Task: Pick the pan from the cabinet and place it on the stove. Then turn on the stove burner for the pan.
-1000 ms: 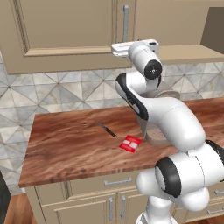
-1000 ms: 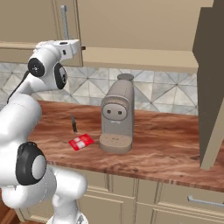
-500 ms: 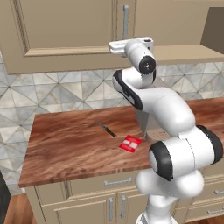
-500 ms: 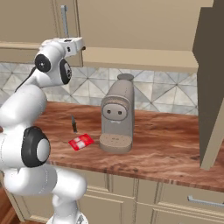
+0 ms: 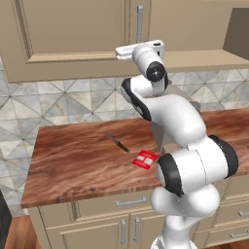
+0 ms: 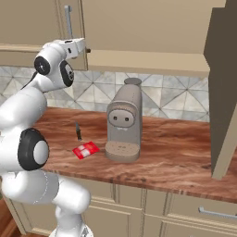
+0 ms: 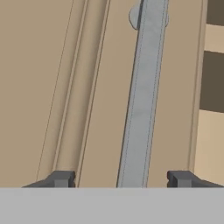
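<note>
The arm is stretched up toward the cabinet, its hand level with the bottom edge of the doors. From the hand view, the gripper sits right up against the door, with the silver bar handle running between its two dark fingertips. The tips stand apart on either side of the bar with beige door showing between each tip and the metal, so the claw is open around the handle and not pinching it.

From the left base view the handle rises just above the white hand, and the right base view shows the same handle on the door edge above the hand. The right-hand cabinet door is wide open (part of the shelved inside shows past the left door's edge).

Down on the wooden counter lie a small dark knife and, near it, a red and white packet. A beige coffee machine stands upright to the right of them, just beside the packet. Below the counter run beige drawers with horizontal handles.
</note>
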